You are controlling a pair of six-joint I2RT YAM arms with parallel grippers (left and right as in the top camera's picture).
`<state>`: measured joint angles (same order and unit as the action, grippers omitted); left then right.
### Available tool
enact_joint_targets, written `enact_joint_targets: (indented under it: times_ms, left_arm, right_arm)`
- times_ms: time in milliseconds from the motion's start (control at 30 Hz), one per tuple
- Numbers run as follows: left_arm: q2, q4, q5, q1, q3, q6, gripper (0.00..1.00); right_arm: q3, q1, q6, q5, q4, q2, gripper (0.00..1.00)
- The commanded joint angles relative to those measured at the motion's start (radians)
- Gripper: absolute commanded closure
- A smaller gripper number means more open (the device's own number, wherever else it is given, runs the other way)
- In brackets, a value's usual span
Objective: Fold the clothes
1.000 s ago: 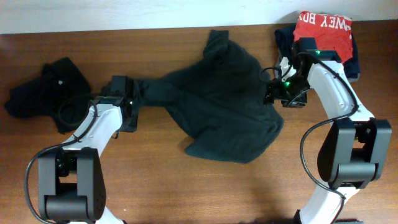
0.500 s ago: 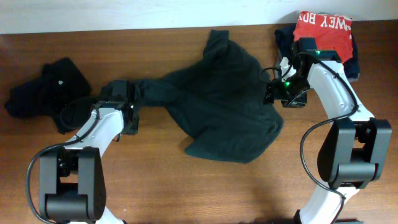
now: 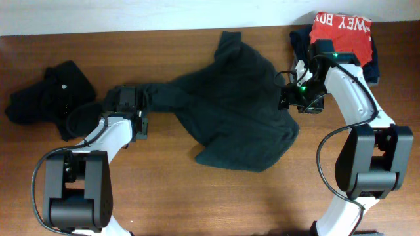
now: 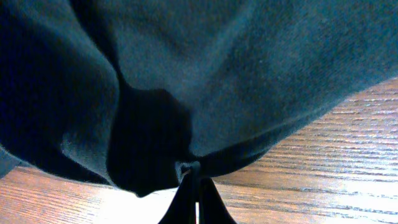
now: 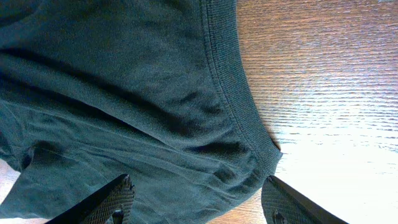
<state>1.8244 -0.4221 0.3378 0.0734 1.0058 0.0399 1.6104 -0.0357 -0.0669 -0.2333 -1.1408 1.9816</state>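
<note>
Wood table (image 3: 197, 196) under dark shirt (image 3: 230, 105); left fingers (image 4: 184, 205) pinch it, right fingers (image 5: 113, 199) spread.

Brown wooden table (image 3: 210, 203) (glossy) — white wall (image 3: 131, 13) behind

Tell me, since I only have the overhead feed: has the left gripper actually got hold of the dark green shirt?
Observer: Yes. In the left wrist view the left gripper is closed, with a fold of the dark green shirt bunched right at its tips.
Operator: And the right one?
Observer: The right gripper is open. Its fingers are wide apart and nothing is pinched between them.
Operator: What is it over?
Observer: A ribbed band at the shirt's edge runs toward the gap between its fingers, and bare table shows just beside that band.
</note>
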Motion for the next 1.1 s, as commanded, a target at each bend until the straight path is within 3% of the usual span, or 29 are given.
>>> enact_joint_targets:
  times_ms: [0, 300, 533, 833, 1067]
  left_arm:
    - [-0.014, -0.051, -0.001, 0.002, 0.022, -0.042, 1.0]
    - [-0.237, -0.41, -0.001, 0.005, 0.287, -0.082, 1.0]
    - [-0.4, -0.412, 0.0, 0.009, 0.344, -0.08, 0.99]
    - [-0.429, -0.402, -0.001, 0.018, 0.346, -0.081, 0.99]
    - [-0.545, -0.479, -0.001, 0.078, 0.35, -0.102, 0.99]
  right_arm:
    - [0.013, 0.003, 0.011, 0.009, -0.001, -0.011, 0.3]
    - [0.013, 0.003, 0.011, 0.008, -0.011, -0.011, 0.3]
    - [0.013, 0.003, 0.011, 0.008, -0.02, -0.011, 0.3]
    - [0.013, 0.003, 0.011, 0.008, -0.024, -0.011, 0.29]
    - [0.013, 0.003, 0.011, 0.008, -0.027, -0.011, 0.3]
